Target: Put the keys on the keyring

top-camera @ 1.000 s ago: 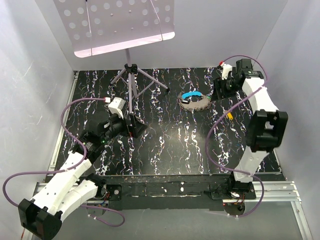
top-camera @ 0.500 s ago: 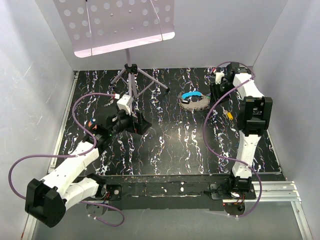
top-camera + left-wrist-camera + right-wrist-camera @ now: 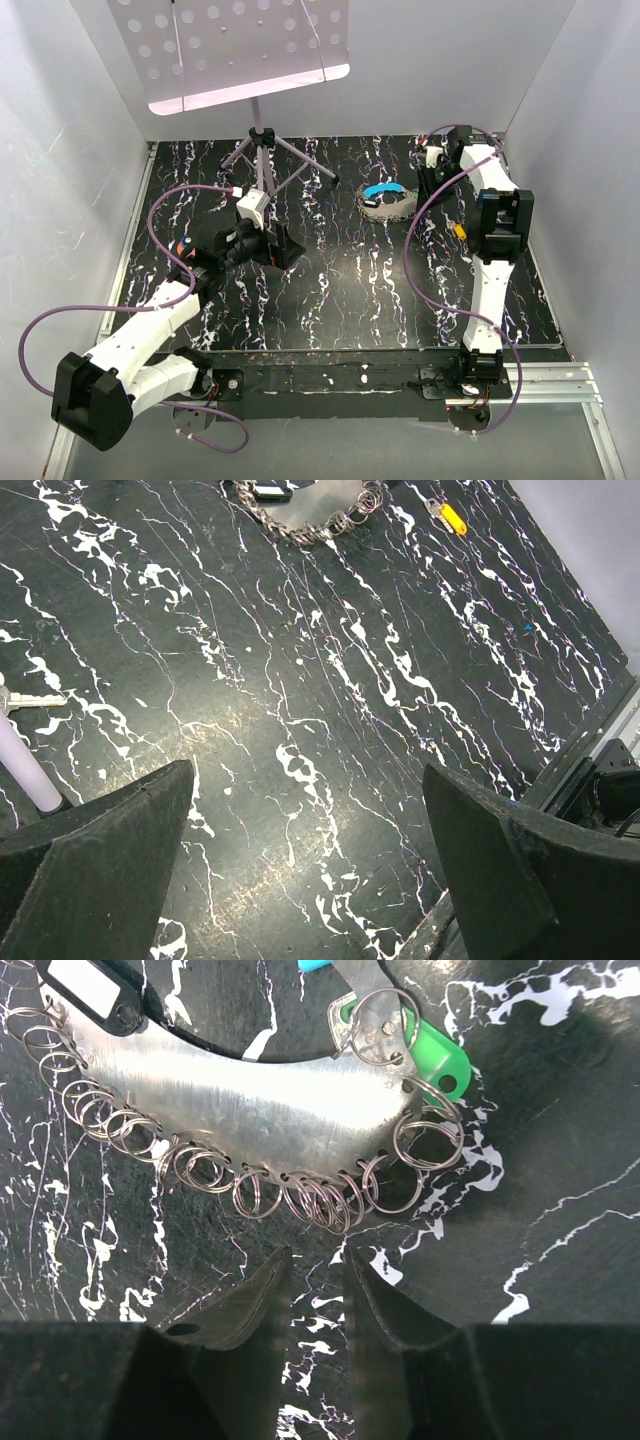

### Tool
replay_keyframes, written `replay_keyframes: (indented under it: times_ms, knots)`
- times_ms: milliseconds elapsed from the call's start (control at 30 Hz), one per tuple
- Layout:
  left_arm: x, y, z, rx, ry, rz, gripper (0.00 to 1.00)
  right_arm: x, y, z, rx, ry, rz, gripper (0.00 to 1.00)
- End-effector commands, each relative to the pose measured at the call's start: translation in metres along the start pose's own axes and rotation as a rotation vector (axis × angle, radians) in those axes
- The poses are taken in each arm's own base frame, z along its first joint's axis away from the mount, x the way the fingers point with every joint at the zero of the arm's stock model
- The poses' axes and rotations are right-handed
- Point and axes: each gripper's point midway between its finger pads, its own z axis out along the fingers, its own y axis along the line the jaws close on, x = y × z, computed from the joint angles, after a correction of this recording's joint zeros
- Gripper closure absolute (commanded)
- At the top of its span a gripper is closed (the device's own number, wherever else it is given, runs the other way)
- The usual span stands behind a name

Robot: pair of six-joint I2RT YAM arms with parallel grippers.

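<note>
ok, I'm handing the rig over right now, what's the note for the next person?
Left gripper: wide open, empty, well above the table.
Right gripper: jaws a narrow gap apart, empty, just short of the ring plate.
Yellow key: loose on the table, right of the plate.
Blue handle: at the plate's far edge, attachment unclear.
Left to do: pick up and thread the yellow key.
</note>
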Motion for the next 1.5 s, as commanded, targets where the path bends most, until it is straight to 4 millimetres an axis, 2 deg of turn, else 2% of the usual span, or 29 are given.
replay_keyframes:
  times_ms: [0,333,433,467,733,867,1067,1133,1167,1333,1467]
  knots:
    - [-0.008,-0.005,0.0,0.02,-0.018,0.007,0.0,-0.006,0.009,-0.003,-0.047,-0.01,0.016,0.66]
    - [-0.006,-0.008,-0.001,0.031,-0.011,-0.006,0.0,-0.008,0.001,0.009,-0.045,0.0,0.042,0.66]
    - [-0.005,-0.008,-0.001,0.03,-0.009,-0.012,0.01,-0.01,0.002,0.011,-0.052,-0.004,0.05,0.66]
    - [-0.006,-0.008,-0.001,0.031,-0.011,-0.012,0.0,-0.012,0.013,0.016,-0.06,0.007,0.032,0.66]
    - [-0.008,-0.011,-0.002,0.04,-0.013,-0.027,0.0,-0.011,0.014,0.023,-0.076,0.016,0.045,0.66]
    - [-0.007,-0.012,-0.004,0.041,-0.014,-0.039,0.0,-0.012,0.018,0.024,-0.087,0.018,0.043,0.7]
    - [-0.006,-0.015,-0.007,0.049,-0.018,-0.059,0.01,-0.012,0.028,0.022,-0.102,0.017,0.027,0.74]
    - [-0.006,-0.016,-0.008,0.053,-0.02,-0.068,0.0,-0.013,0.031,0.02,-0.11,0.016,0.02,0.83]
    - [-0.007,-0.017,-0.008,0.057,-0.021,-0.073,0.0,-0.014,0.035,0.018,-0.121,0.014,0.016,0.84]
    - [-0.004,-0.021,-0.008,0.078,-0.023,-0.11,0.0,-0.016,0.061,0.006,-0.185,-0.009,-0.016,0.84]
    - [-0.003,-0.026,-0.007,0.103,-0.016,-0.152,0.0,-0.021,0.066,0.004,-0.169,-0.022,-0.018,0.82]
